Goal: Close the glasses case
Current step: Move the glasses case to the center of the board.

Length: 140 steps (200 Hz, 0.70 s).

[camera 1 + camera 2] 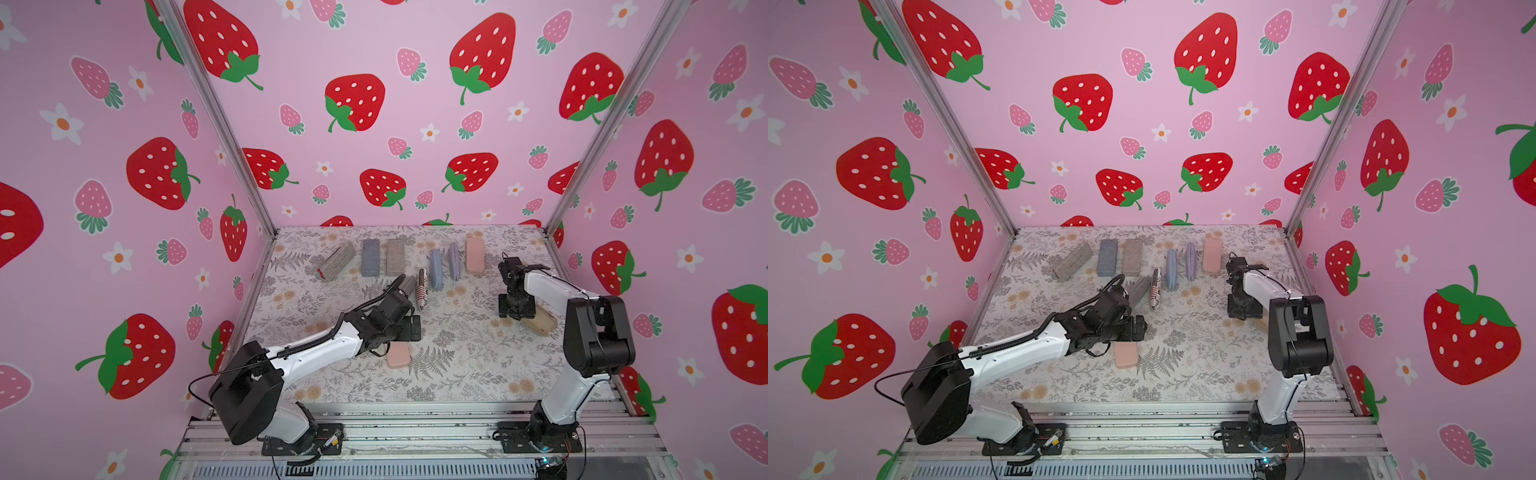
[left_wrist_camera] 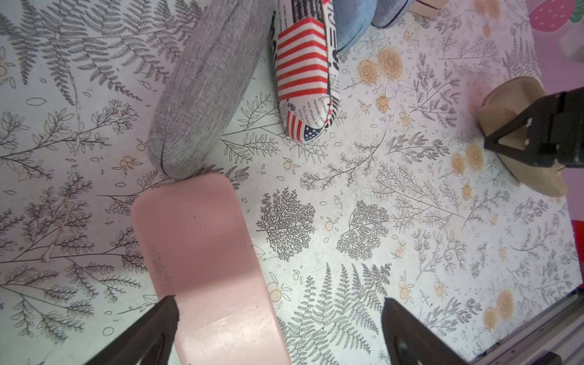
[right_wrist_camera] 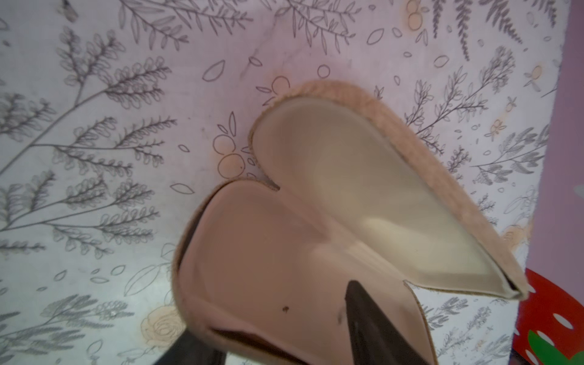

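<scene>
Pink strawberry walls stand around a flowery table with ten cases: three grey, two blue, two pink, one purple, one with flags and one tan glasses case, which lies open. The right gripper has its two fingers partway apart, one finger inside the tan glasses case and one outside its wall, and I cannot tell if they squeeze it. The left gripper has its two fingers wide apart and holds nothing, with a pink case right by one finger.

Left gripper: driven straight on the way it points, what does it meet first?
Probably the pink case, lying just ahead of the open left gripper, one finger over its near end. The grey case comes after it. Height above the case is unclear.
</scene>
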Available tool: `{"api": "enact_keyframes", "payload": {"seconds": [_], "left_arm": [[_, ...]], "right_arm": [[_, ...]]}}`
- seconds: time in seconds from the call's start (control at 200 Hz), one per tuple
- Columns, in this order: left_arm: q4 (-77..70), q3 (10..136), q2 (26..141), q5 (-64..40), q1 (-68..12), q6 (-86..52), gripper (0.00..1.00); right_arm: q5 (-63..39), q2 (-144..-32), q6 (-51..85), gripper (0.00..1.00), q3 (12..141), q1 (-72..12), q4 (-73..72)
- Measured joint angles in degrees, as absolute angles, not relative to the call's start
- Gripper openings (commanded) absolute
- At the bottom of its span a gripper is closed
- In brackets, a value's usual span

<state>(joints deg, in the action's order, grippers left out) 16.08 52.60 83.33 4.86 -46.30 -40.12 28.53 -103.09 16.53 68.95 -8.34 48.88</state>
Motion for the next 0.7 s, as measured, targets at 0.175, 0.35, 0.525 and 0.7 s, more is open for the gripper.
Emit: {"api": "enact_keyframes", "payload": {"seconds": [0.175,0.35,0.525,0.7], "left_arm": [[16.05,52.6,83.31,4.86,-46.3,-40.14,1.0],[15.99,52.6,83.31,4.73,-46.3,-40.21,1.0],[14.79,52.49,83.31,3.99,-46.65,-40.58,1.0],[13.06,52.31,84.64,3.55,-48.36,-41.01,0.99]], "right_arm": [[28.36,-103.22,17.15,0.14,68.77,-8.21,48.51],[25.5,-101.38,18.26,0.01,66.96,-8.19,47.9],[18.68,-96.12,20.18,0.0,64.27,-8.97,47.62],[13.5,-90.3,24.32,0.01,62.67,-14.94,47.64]]}}
